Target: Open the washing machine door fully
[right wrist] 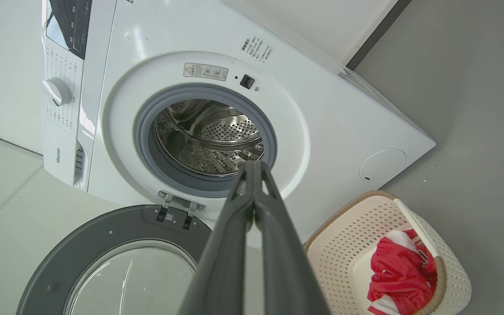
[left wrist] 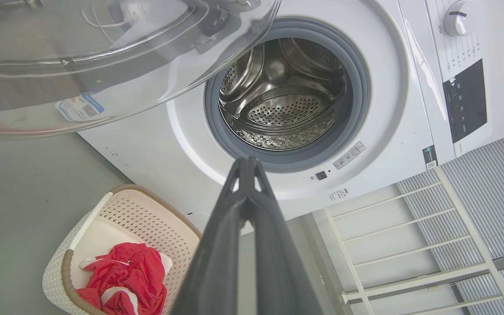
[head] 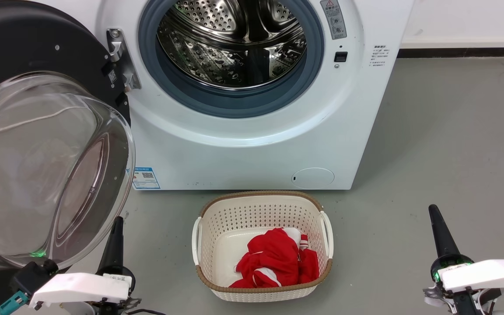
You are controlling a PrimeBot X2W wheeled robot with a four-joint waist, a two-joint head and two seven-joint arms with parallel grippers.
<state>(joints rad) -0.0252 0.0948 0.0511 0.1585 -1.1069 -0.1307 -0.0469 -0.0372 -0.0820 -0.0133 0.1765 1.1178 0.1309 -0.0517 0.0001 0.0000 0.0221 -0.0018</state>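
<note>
The washing machine door [head: 37, 57] is swung wide open to the left on its hinge [head: 120, 59], its black ring facing me and its clear glass bowl [head: 46, 170] bulging forward. The same door [right wrist: 116, 262] lies low in the right wrist view, and its glass bowl [left wrist: 103, 57] spans the top of the left wrist view. The white machine [head: 243, 148] shows its steel drum [head: 234, 39] uncovered. My left gripper [head: 117, 222] is shut, just right of the bowl's lower rim, holding nothing. My right gripper [head: 432, 210] is shut and free at the lower right.
A cream perforated basket [head: 206, 227] with a red and white garment [head: 274, 262] stands on the grey floor in front of the machine. A small round white filter cover [head: 312, 178] sits low on the machine. A white rack [left wrist: 409, 245] stands beside the machine.
</note>
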